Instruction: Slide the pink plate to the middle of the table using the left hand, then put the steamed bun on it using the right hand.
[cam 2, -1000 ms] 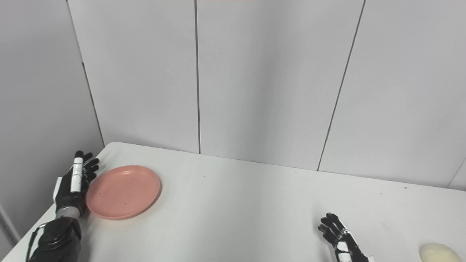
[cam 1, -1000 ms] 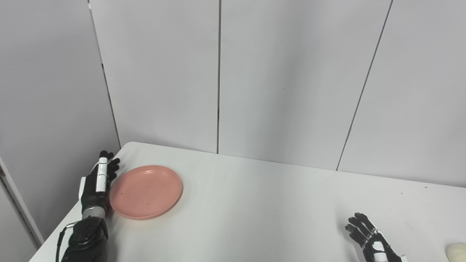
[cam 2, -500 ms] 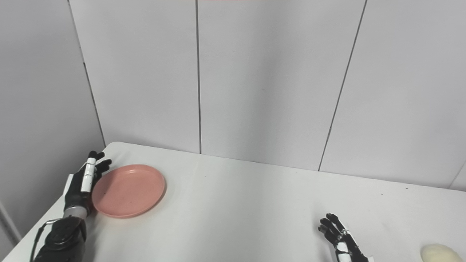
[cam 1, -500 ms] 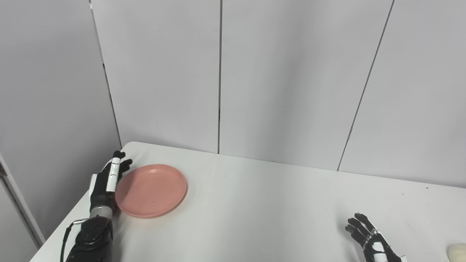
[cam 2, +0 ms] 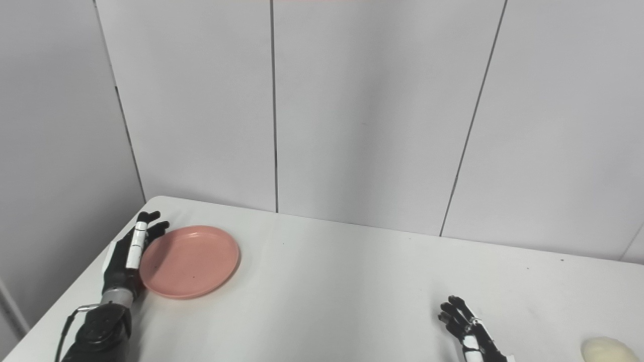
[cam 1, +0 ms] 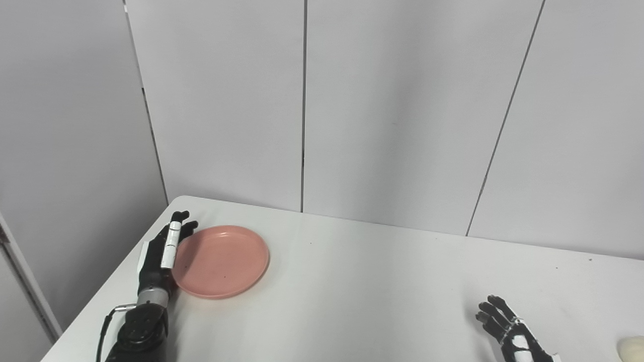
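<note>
Pink plate lies flat on the white worktop, at the far-left end, well short of the middle. Shallow, low raised rim, nothing on it. It looks rigid and light, probably plastic or melamine; on this smooth surface it should slide easily under a sideways push. No grip needed: the outer left rim is the place to press, low and level, so the plate does not tip or spin off line.

Left robot hand stands edge-on just beside that left rim, fingers straight and together, touching or all but touching it; exact contact cannot be made out. It holds nothing, acting as a flat paddle.

Steamed bun sits at the near-right end of the worktop, partly cut off by the picture's lower edge, well apart from the plate. Pale, rounded, likely soft and light, easily dented; a loose wrap around its sides would suit better than a hard pinch.

Right robot hand rests low near the bun but apart from it, fingers spread, empty, apparently waiting.

Judgement: the slide is in hand and far from done; the bun is untouched.
</note>
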